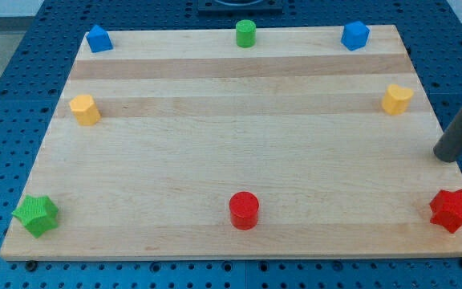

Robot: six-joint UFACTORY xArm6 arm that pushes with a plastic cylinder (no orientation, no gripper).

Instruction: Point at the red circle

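Note:
The red circle (244, 210), a short red cylinder, stands near the board's bottom edge at the middle. My tip (447, 154) is at the view's right, just inside the board's right edge, far right of and above the red circle. It stands above the red star (453, 210) and below the yellow block (396, 99) at the right. It touches no block.
A wooden board (239, 136) lies on a blue pegboard table. On it: a blue block (99, 38) top left, a green cylinder (245, 34) top middle, a blue block (354, 35) top right, a yellow block (85, 110) at left, a green star (36, 214) bottom left.

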